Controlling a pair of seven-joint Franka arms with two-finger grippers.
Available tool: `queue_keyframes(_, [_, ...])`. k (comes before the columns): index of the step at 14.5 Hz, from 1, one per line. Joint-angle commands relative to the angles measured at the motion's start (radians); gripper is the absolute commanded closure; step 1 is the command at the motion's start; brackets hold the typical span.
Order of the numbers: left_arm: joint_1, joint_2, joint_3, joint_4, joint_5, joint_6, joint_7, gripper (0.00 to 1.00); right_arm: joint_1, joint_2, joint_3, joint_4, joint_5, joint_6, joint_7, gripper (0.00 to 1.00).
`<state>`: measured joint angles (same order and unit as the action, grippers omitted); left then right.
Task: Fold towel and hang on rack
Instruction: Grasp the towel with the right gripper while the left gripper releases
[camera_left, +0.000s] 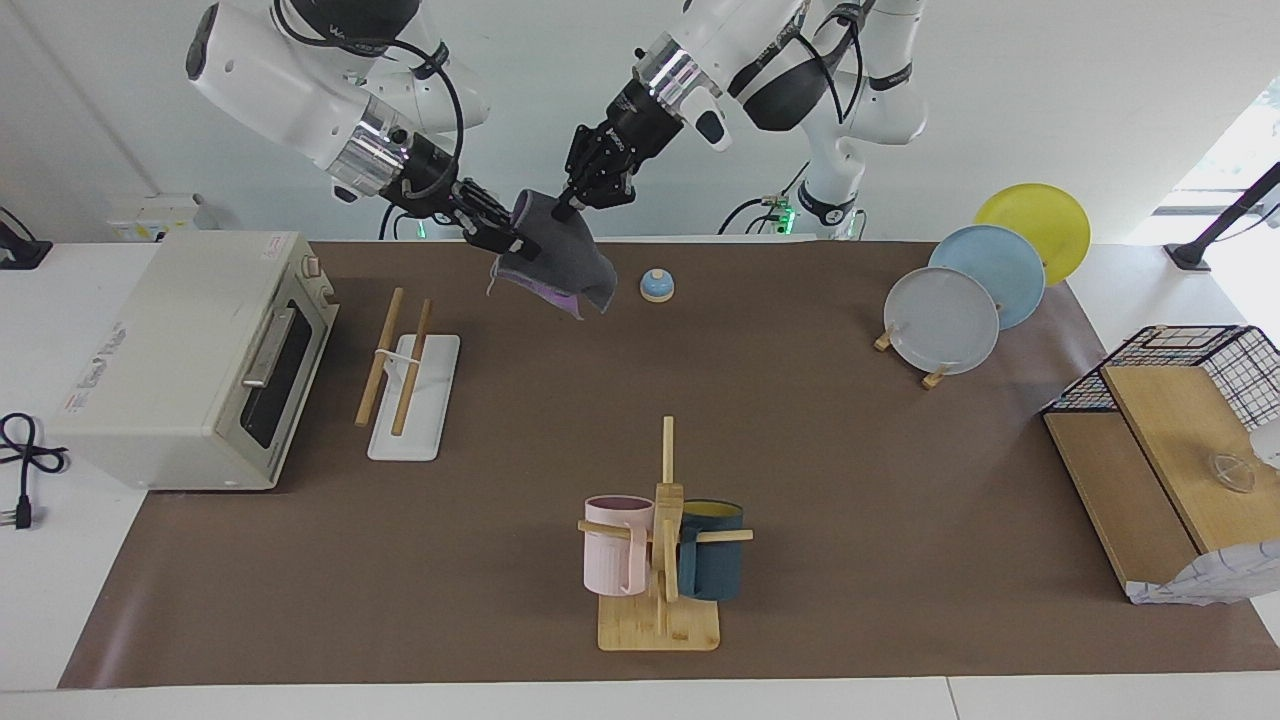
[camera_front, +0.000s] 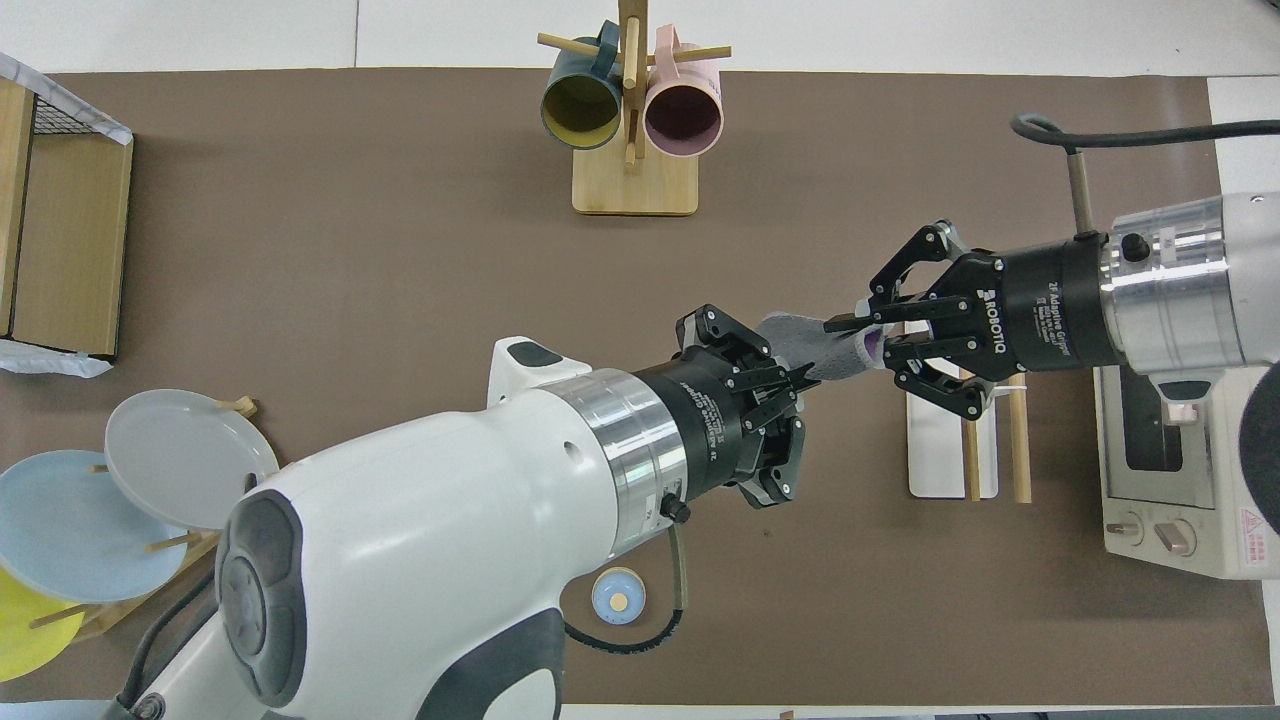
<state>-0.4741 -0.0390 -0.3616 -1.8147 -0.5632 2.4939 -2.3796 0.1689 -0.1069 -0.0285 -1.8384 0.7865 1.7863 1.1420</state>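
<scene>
Left gripper (camera_left: 572, 205) and right gripper (camera_left: 512, 238) pinching folded towel (camera_left: 553, 255) aloft near the robots' table edge, readying draping over rack (camera_left: 408, 372).

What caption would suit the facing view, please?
Left gripper and right gripper hold the towel aloft beside the rack.

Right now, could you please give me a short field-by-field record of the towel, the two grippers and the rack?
towel: square fuzzy cloth, dark grey outside with purple showing at its lower edge, folded, hanging in the air between both grippers, off the table
left gripper: shut on the towel's upper corner
right gripper: closing on the towel's other upper corner
rack: two light wooden rods on a slim white base, bare, beside the white toaster oven
task state: towel not yet on rack
</scene>
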Motion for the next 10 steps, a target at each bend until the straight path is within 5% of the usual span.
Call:
queue_keyframes(1, [-0.015,-0.032,0.012,-0.038,-0.010,0.023,-0.018,1.00,0.012,-0.020,0.006,-0.025,0.028,0.024,-0.016,1.00])
queue_keyframes(7, [-0.015,-0.033,0.013,-0.049,-0.007,0.022,-0.012,1.00,0.012,-0.020,0.006,-0.028,0.020,0.021,-0.085,1.00])
queue_keyframes(8, [-0.015,-0.041,0.013,-0.057,-0.001,0.022,-0.001,0.17,0.015,-0.022,0.006,-0.028,0.014,0.022,-0.111,1.00])
queue_keyframes(9, [-0.015,-0.044,0.012,-0.061,0.008,0.020,0.009,0.00,0.015,-0.022,0.006,-0.030,0.013,0.022,-0.125,1.00])
queue_keyframes(10, [-0.015,-0.045,0.012,-0.069,0.009,0.017,0.016,0.00,0.015,-0.022,0.006,-0.030,0.013,0.022,-0.131,1.00])
